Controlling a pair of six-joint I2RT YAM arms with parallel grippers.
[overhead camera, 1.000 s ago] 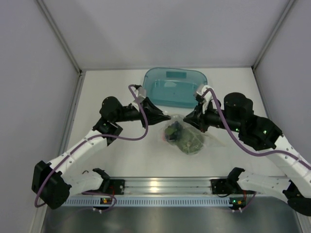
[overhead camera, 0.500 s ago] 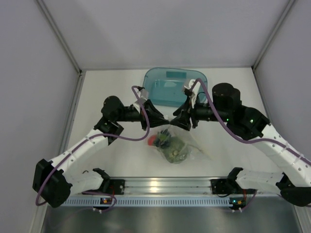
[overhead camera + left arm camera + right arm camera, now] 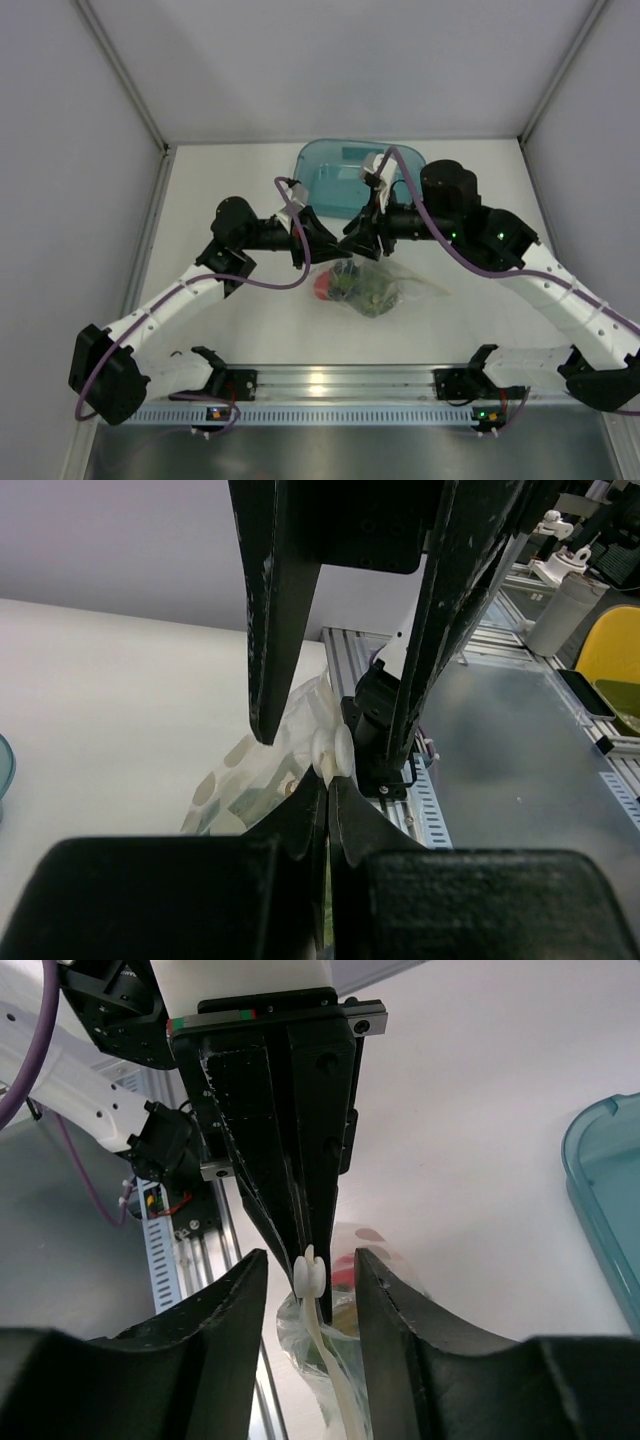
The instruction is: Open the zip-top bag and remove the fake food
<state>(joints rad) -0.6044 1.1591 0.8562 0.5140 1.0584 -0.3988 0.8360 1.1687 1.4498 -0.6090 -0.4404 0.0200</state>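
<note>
Near the tray (image 3: 325,180), the left tool (image 3: 328,790) clamps the crinkly zip-top bag (image 3: 400,288); right tool (image 3: 311,1260) apart.

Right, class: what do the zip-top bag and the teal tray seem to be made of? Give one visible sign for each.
Zip-top bag: thin clear plastic film, glossy; it crinkles, and the fake food shows through. Tray: probably rigid plastic, teal, translucent, smooth; its moulded rounded corners suggest so.
</note>
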